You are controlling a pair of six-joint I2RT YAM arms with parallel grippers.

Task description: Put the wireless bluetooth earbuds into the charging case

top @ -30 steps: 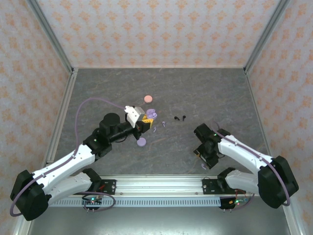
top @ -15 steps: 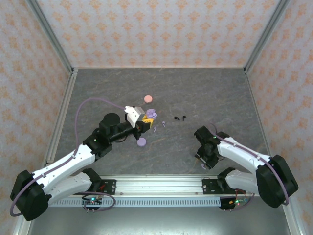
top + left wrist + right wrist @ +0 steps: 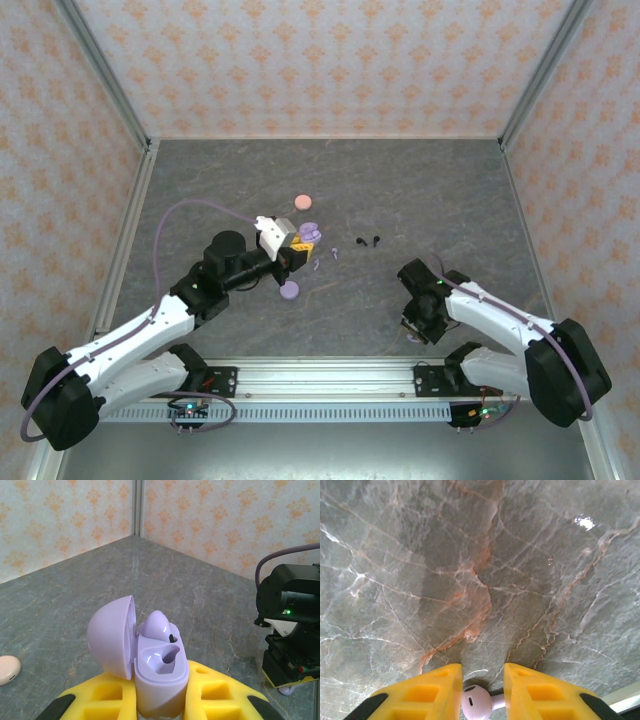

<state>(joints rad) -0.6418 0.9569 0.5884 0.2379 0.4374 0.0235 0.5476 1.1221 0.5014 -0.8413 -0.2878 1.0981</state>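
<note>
My left gripper [image 3: 161,702] is shut on the base of a lilac charging case [image 3: 159,672] and holds it upright with its lid swung open. One lilac earbud [image 3: 157,625] sits in the far socket; the near socket is empty. Seen from above, the case [image 3: 309,233] hangs over the table's middle at the left gripper [image 3: 292,253]. My right gripper [image 3: 482,682] points straight down at the table, its yellow fingers still part open around a pale pinkish earbud [image 3: 476,703] lying there. From above, the right gripper [image 3: 419,326] is near the front right.
A pink puck [image 3: 302,202] and a lilac puck [image 3: 290,291] lie near the left gripper. Two black earbuds [image 3: 368,241] and loose lilac earbuds [image 3: 328,255] lie mid-table. Patterned walls ring the grey marbled table [image 3: 450,190].
The right gripper has dropped a little toward the front of the table and its jaws have narrowed around the pale earbud. The left arm and the case have stayed still.
</note>
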